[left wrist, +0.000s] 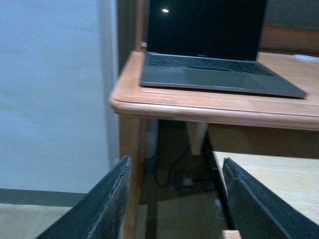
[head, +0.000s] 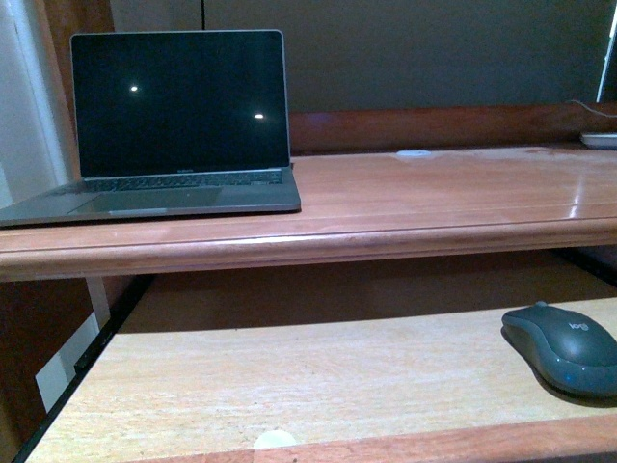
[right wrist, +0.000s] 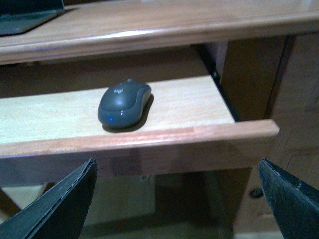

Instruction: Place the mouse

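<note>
The small dark grey mouse [head: 565, 347] lies on the pale pull-out tray [head: 289, 376] under the desk, at its right end. It also shows in the right wrist view [right wrist: 123, 103], resting on the tray with a faint logo on its back. My right gripper [right wrist: 177, 172] is open and empty, in front of and below the tray's front edge, apart from the mouse. My left gripper [left wrist: 175, 164] is open and empty, low beside the desk's left corner. Neither gripper shows in the front view.
An open laptop [head: 178, 125] with a dark screen stands on the wooden desk top [head: 434, 198] at the left; it also shows in the left wrist view [left wrist: 209, 50]. The tray's front lip [right wrist: 149, 139] lies between my right gripper and the mouse. A wall [left wrist: 50, 89] is left of the desk.
</note>
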Robot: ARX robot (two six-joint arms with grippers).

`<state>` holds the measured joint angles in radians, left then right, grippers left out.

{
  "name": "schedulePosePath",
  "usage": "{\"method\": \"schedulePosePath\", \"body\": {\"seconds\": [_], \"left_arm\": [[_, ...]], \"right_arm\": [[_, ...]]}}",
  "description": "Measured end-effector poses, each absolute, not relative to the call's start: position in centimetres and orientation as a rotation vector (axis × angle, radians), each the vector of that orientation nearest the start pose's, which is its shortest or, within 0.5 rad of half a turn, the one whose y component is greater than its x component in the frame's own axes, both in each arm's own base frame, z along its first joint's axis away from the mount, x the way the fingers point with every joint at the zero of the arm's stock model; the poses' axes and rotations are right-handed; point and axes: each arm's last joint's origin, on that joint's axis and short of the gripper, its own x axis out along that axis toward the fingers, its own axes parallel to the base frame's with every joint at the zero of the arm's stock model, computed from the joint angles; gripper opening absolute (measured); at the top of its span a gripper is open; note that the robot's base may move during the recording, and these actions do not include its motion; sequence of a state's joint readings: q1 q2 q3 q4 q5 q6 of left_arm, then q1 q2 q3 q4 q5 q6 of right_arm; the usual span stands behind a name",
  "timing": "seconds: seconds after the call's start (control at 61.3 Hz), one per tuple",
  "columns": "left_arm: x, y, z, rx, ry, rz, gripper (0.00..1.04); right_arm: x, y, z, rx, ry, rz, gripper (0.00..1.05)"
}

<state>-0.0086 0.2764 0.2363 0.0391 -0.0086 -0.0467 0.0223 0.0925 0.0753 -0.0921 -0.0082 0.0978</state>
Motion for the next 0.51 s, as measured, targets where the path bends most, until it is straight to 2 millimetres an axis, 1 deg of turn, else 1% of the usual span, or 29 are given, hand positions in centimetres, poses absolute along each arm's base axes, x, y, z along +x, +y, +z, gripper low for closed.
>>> {"method": "schedulePosePath", "body": {"seconds": [0.049, 0.082, 0.131, 0.179, 0.245, 0.294, 0.326, 0.424, 0.457, 0.506], "left_arm": [[10.9, -0.1, 22.2, -0.036, -0.001, -0.003, 0.43], [10.8, -0.1, 21.7, -0.027, 0.003, -0.006, 0.36], [10.4, -0.1, 21.2, -0.021, 0.021, -0.005, 0.29], [10.0, -0.1, 20.6, -0.019, 0.020, -0.005, 0.20], [9.8, 0.0, 20.4, -0.017, 0.003, -0.005, 0.10], [9.8, 0.0, 20.3, -0.015, -0.001, -0.004, 0.03], [9.8, 0.0, 20.0, -0.013, 0.001, -0.004, 0.03], [9.8, 0.0, 19.4, -0.011, 0.009, -0.005, 0.03], [9.8, 0.0, 19.2, -0.011, 0.007, -0.005, 0.03], [9.8, 0.0, 19.0, -0.011, 0.006, -0.004, 0.03]], "right_arm": [[10.3, 0.4, 18.2, 0.110, 0.101, 0.032, 0.97], [10.9, 0.6, 19.5, 0.111, 0.070, 0.039, 0.97], [11.6, 0.9, 21.0, 0.110, 0.038, 0.049, 0.97], [12.8, 1.5, 22.6, 0.109, 0.014, 0.066, 0.97], [14.4, 2.4, 23.8, 0.086, 0.028, 0.108, 0.97], [15.5, 3.2, 24.2, 0.063, 0.050, 0.131, 0.97], [16.6, 4.1, 24.3, 0.031, 0.078, 0.160, 0.97], [18.8, 5.9, 24.3, -0.041, 0.155, 0.188, 0.97], [19.8, 6.6, 24.0, -0.073, 0.193, 0.195, 0.97], [20.6, 7.2, 23.5, -0.105, 0.225, 0.192, 0.97]]}}
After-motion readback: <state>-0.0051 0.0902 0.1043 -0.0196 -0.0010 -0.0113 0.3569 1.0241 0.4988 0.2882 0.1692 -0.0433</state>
